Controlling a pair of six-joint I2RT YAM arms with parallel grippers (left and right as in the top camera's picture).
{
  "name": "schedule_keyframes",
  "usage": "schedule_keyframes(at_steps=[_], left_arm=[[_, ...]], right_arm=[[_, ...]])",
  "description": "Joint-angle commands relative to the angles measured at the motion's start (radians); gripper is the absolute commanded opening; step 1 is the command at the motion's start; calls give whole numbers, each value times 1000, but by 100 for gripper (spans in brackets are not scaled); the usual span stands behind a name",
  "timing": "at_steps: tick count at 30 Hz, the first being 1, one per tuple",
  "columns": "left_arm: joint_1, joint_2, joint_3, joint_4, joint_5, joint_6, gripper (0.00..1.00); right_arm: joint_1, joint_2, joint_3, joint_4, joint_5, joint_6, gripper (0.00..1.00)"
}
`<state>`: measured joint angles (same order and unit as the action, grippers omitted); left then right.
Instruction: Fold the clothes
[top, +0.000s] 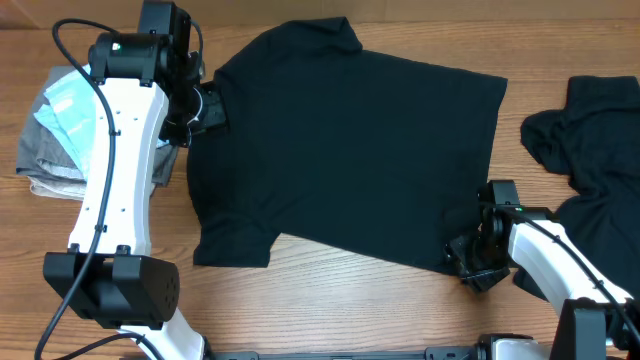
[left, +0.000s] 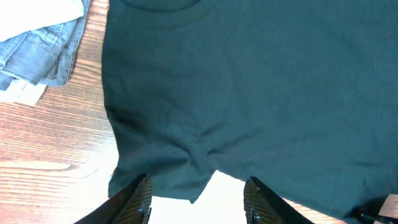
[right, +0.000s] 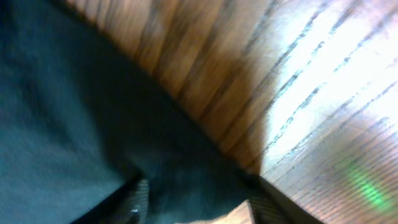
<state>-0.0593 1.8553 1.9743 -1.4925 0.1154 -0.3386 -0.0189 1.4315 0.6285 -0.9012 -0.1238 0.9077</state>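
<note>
- Left gripper (left: 199, 183): fingers spread, the black T-shirt (top: 350, 150) well below them, not pinched.
- Right gripper (right: 196, 196): view blurred; fingers apart over the shirt's near right corner.
- T-shirt lies flat across the middle of the table (top: 330, 300); judged light, limp and prone to sag; best taken at the corners.
- Second black shirt (top: 600, 140) crumpled at the right edge; folded garments (top: 50, 145) at the left edge.
- Wood-grain surface, some glare; room not shown.

I can read no word, number or brand anywhere, and the white print on the light-blue garment (top: 66, 106) is too small to make out.
</note>
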Motion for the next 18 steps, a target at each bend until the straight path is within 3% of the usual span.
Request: schedule_keyframes(at_steps=[1, 3, 7, 12, 18], left_arm=[[-2, 0, -13, -2, -10, -14, 49], [-2, -5, -13, -11, -11, -14, 47], [-2, -27, -19, -61, -16, -33, 45], [-3, -90, -102, -89, -14, -60, 45], [5, -256, -393, -48, -64, -108, 46]], right_arm=[[3, -13, -26, 41, 19, 10, 37], [3, -13, -26, 44, 19, 10, 22], [3, -13, -26, 43, 18, 5, 6], [3, -13, -26, 41, 14, 5, 4], [3, -13, -26, 40, 14, 5, 4]])
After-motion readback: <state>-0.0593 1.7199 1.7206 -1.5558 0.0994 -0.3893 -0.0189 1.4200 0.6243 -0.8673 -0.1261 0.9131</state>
